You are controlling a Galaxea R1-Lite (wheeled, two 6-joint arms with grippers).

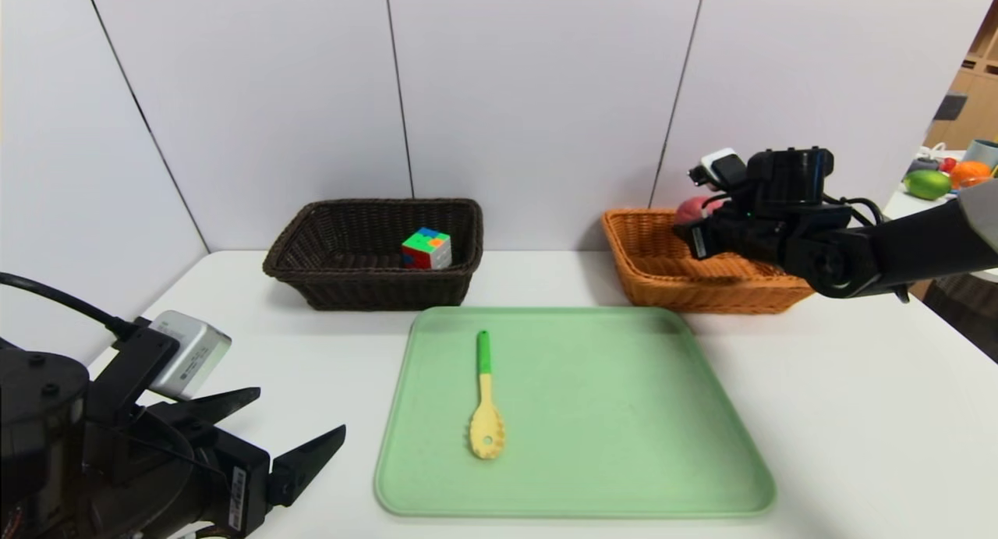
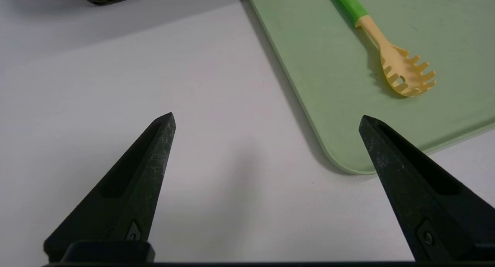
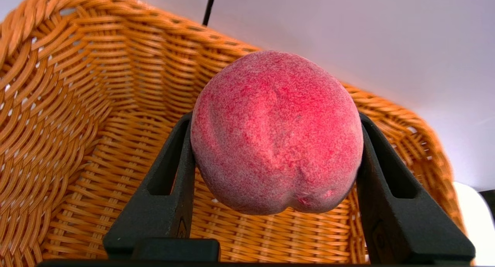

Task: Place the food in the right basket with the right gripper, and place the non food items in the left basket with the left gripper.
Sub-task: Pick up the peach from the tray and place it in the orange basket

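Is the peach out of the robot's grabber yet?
No, the peach is in the right gripper: its fingers press both sides, above the orange basket.

Looks like a robotics lab or test station. Shows a white counter [image 1: 312, 367] backed by plain pale panels [image 1: 538, 94], with cabled robot arms [image 1: 920, 250] reaching in from both sides. Includes, at far right, pale wooden shelving [image 1: 974, 102] behind colourful fruit [image 1: 928, 184] on another surface [image 1: 904, 211].
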